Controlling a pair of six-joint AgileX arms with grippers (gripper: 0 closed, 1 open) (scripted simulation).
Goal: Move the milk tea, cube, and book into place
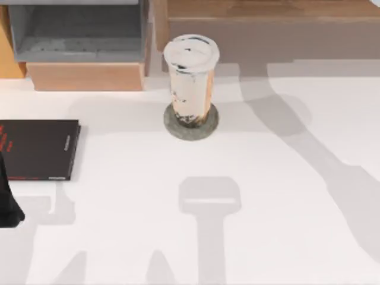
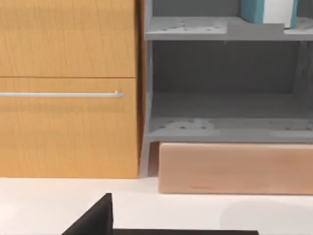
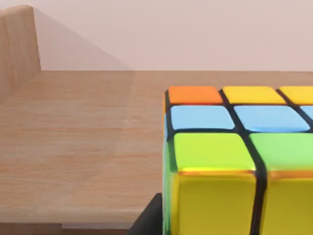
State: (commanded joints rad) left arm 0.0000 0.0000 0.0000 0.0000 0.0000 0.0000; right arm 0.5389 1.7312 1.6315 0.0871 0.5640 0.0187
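While the milk tea (image 1: 190,77) stands upright on a round grey coaster (image 1: 191,123) near the back middle of the white table (image 1: 267,225), a thin black book (image 1: 37,149) with red lettering lies flat at the table's left edge. Left arm sits at the far left edge in the top view, just below that black book (only a dark bit of it shows; cannot tell whether its fingers are open or closed). Left wrist view faces a wooden drawer front with a metal handle (image 2: 61,94) beside a grey shelf unit (image 2: 225,127); a teal and white object stands on the upper shelf. Right wrist view has the cube (image 3: 239,161) very close up, orange, yellow, blue and green squares, over a wooden shelf surface (image 3: 78,147); cannot tell whether the right gripper grips it or how wide it is.
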